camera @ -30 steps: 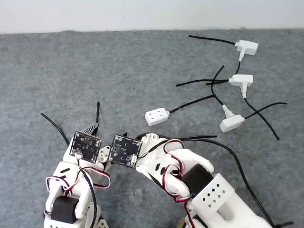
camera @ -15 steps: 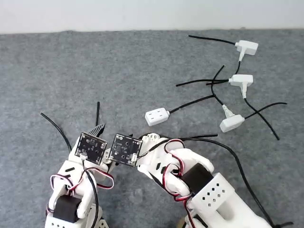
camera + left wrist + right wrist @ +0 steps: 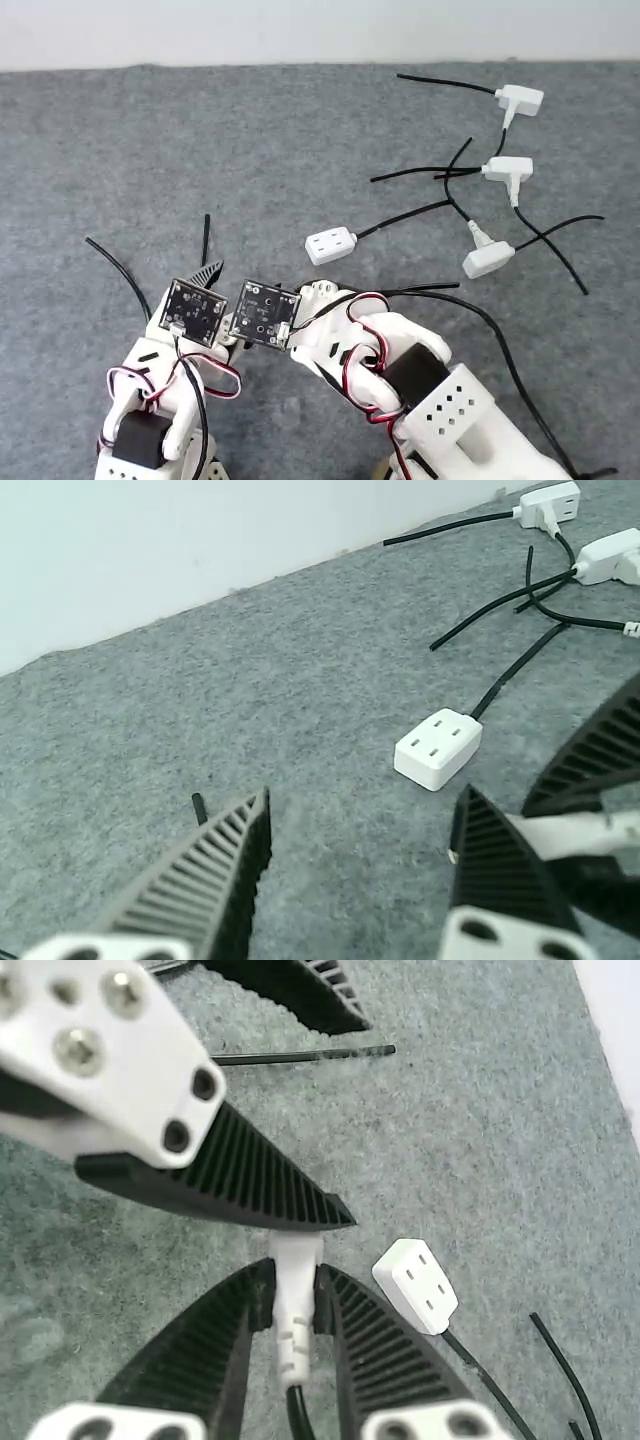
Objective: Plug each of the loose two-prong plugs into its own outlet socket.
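One plug [image 3: 290, 1338] is clamped in your right pincer [image 3: 295, 1273], near the socket [image 3: 415, 1285] lying on the desk [image 3: 200, 150]. Your left pincer [image 3: 365, 795] gapes wide, empty; use it to pin the socket, line the plug up square to its face, then push straight in

Left gripper [image 3: 365, 810] agape; right gripper [image 3: 295, 1270] clamped

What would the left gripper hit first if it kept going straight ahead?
Probably the grey mat: the open left gripper tilts down at it. The white outlet socket lies farther on, slightly off-line; depth is unclear.
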Robot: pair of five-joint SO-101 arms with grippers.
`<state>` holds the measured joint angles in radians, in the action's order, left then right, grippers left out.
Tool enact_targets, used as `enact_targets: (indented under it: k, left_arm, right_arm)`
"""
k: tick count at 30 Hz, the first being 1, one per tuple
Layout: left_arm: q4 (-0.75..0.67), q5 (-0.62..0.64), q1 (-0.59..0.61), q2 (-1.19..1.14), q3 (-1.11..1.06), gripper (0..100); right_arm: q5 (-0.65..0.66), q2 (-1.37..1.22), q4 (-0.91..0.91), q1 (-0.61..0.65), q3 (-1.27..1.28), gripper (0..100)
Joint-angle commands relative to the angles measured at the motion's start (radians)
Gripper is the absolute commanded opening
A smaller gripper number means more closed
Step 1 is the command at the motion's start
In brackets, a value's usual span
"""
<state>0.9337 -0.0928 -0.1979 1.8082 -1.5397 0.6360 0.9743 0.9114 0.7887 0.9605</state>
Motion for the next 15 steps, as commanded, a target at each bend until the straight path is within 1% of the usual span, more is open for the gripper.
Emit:
enact_targets:
  k: [1,9,12,15]
  left_arm:
    - [-0.021,-0.011,-0.021,0.011,-0.002,30]
    - [-0.025,-0.011,-0.012,0.011,0.001,30]
    - [-0.02,-0.015,0.055,0.011,0.025,30]
    - [-0.018,0.035,0.141,0.011,0.041,30]
  right_arm:
    - [-0.014,0.038,-0.007,-0.008,-0.038,1.0]
    - [-0.014,0.038,-0.008,-0.008,-0.037,1.0]
    - [-0.014,0.038,-0.008,-0.008,-0.037,1.0]
    - [-0.014,0.038,-0.008,-0.008,-0.038,1.0]
